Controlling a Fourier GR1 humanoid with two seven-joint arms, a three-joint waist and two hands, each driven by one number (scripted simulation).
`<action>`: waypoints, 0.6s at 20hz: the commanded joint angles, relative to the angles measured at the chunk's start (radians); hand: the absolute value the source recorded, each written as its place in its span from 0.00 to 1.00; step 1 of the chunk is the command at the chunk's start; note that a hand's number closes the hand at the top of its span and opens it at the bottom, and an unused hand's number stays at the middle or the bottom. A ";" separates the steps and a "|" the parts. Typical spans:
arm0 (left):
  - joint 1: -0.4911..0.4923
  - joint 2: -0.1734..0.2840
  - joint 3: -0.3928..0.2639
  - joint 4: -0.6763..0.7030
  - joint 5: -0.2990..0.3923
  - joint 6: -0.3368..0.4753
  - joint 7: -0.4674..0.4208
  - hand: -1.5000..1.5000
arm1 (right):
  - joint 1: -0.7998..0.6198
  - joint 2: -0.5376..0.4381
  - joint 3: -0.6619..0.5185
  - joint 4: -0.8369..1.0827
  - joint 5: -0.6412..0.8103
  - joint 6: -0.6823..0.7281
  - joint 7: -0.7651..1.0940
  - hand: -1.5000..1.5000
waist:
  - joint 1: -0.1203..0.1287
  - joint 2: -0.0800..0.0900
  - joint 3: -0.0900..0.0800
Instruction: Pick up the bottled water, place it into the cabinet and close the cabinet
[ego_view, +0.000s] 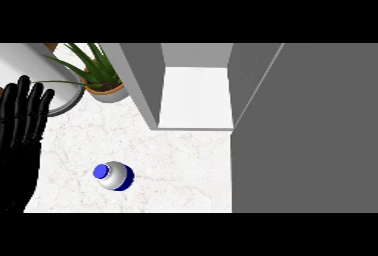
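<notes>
The bottled water (114, 176) stands upright on the white marble counter (177, 165) at lower left; from above I see its blue cap and blue-banded silver body. The grey cabinet (195, 97) sits at the back centre with its white inside shelf showing and its door (306, 130) swung open, a large grey panel filling the right side. My left hand (21, 125) rests at the left edge, fingers straight and pointing up, apart from the bottle and holding nothing. The right hand does not show.
A potted green plant (92, 70) stands at the back left beside the cabinet's left wall. A white rounded object (44, 75) lies in the far left corner, partly behind my left hand.
</notes>
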 joint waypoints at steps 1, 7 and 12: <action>0.039 -0.073 -0.068 0.025 -0.072 0.047 -0.049 0.00 | -0.012 -0.011 -0.012 -0.001 -0.010 0.018 0.038 0.00 | -0.004 -0.002 0.019; 0.194 -0.129 -0.310 -0.077 -0.018 0.246 0.131 0.00 | 0.187 0.053 0.145 -0.076 -0.151 0.115 0.086 0.00 | -0.015 -0.003 0.018; 0.295 -0.130 -0.609 -0.208 -0.164 0.427 0.205 0.00 | 0.313 -0.007 0.110 -0.223 -0.277 0.182 0.154 0.00 | -0.013 -0.012 0.021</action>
